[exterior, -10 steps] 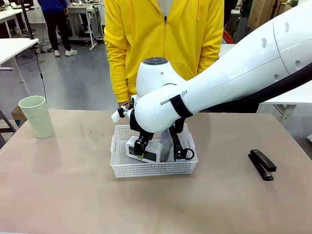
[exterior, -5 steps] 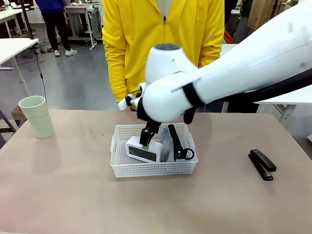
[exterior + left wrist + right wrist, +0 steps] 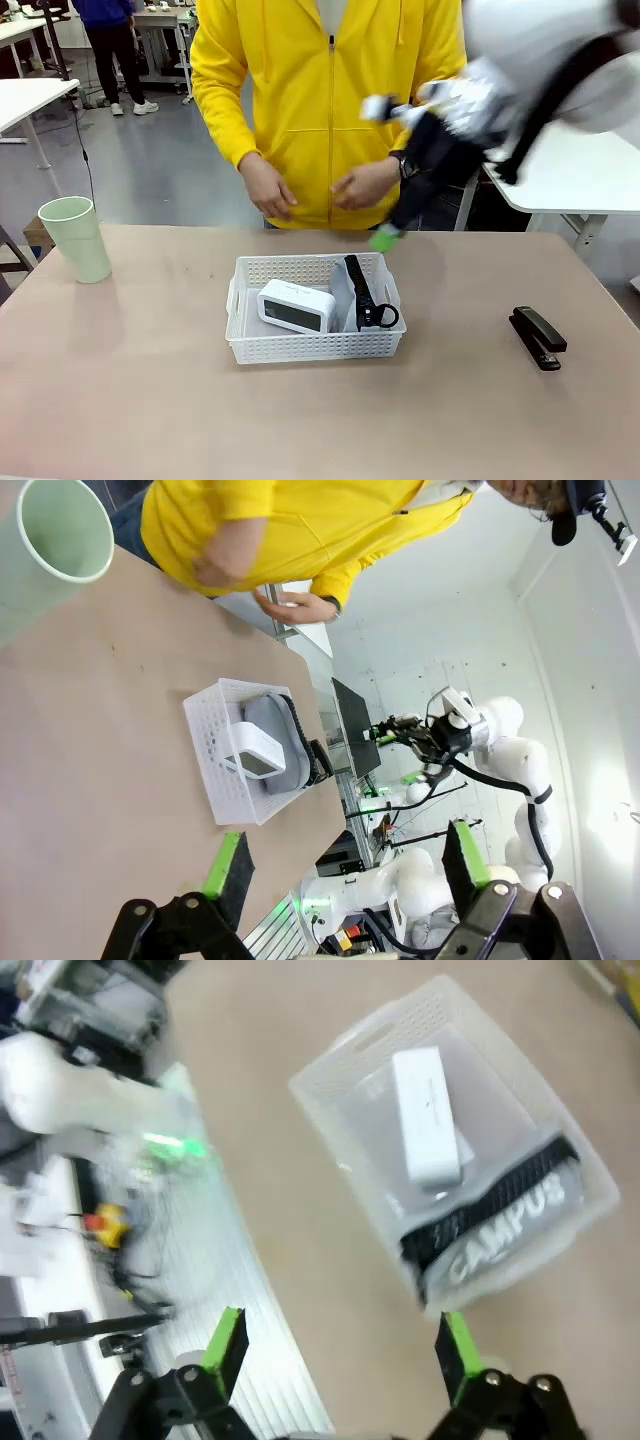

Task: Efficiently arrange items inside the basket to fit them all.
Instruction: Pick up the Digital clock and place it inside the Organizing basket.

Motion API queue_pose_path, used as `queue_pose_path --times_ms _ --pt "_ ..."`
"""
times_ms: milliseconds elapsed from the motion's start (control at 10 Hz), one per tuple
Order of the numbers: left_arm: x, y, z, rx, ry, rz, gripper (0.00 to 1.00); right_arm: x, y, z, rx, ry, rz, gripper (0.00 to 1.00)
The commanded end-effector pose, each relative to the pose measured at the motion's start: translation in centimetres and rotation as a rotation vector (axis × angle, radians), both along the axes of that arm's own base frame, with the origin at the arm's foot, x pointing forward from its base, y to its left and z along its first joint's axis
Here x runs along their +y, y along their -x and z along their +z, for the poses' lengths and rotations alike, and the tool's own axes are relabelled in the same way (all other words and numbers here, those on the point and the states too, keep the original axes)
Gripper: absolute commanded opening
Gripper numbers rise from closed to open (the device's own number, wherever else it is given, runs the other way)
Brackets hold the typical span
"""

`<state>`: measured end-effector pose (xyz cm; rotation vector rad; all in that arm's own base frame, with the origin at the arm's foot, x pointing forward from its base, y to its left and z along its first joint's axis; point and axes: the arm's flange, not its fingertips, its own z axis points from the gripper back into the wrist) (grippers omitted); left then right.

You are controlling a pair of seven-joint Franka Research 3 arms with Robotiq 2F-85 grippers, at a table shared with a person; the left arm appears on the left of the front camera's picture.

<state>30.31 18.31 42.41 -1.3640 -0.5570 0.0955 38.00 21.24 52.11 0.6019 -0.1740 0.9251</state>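
The white basket (image 3: 310, 346) sits mid-table and holds the small white box (image 3: 295, 306) on its left. The grey pouch (image 3: 341, 297) stands on edge on its right, black zipper and ring pull up. My right gripper (image 3: 390, 232), blurred, hangs open and empty above the basket's far right corner. From its wrist I see the basket (image 3: 340, 1120), the box (image 3: 428, 1115) and the pouch (image 3: 500, 1222) below my open right gripper (image 3: 340, 1345). The pale green cup (image 3: 76, 238) stands far left and the black stapler (image 3: 538, 338) lies far right. My left gripper (image 3: 347, 860) is open, far from the basket (image 3: 212, 770).
A person in a yellow hoodie stands at the far edge, both hands (image 3: 300, 190) held just above the table behind the basket. Bare tabletop lies in front of the basket and between it and the cup and the stapler.
My right gripper let go of the white box, rose out of the basket and swung up to the right. The box stays in the basket. The person's hands came into view.
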Motion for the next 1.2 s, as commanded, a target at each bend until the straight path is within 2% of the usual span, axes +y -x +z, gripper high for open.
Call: queue_pose_path --times_ms 0,300,400,600,800,900,1000,1100 --pt "-0.1 -0.1 0.1 -0.032 0.016 0.004 1.0 -9.0 2.1 -0.9 0.085 -0.179 -0.098 1.0" --pt "-0.1 -0.1 0.1 -0.032 0.016 0.004 1.0 -20.8 7.4 -2.6 0.179 -0.458 -0.332 1.0" --pt "-0.1 -0.1 0.1 -0.032 0.016 0.004 1.0 -24.2 9.0 -5.2 0.242 -0.563 -0.429 1.0" --pt "-0.1 -0.1 0.1 -0.032 0.016 0.004 1.0 -28.7 13.0 -12.1 0.228 -0.804 -0.56 1.0" --pt "-0.1 -0.1 0.1 -0.032 0.016 0.004 1.0 -30.0 15.3 -16.1 0.201 -0.859 -0.625 1.0" --pt "-0.1 -0.1 0.1 -0.032 0.016 0.004 1.0 -30.1 15.4 -16.7 0.203 -0.826 -0.637 1.0" --pt "-0.1 -0.1 0.1 -0.032 0.016 0.004 1.0 -36.2 9.8 -10.4 0.251 -0.804 -0.639 1.0" --pt "-0.1 -0.1 0.1 -0.032 0.016 0.004 1.0 -36.2 9.8 -10.4 0.251 -0.804 -0.639 1.0"
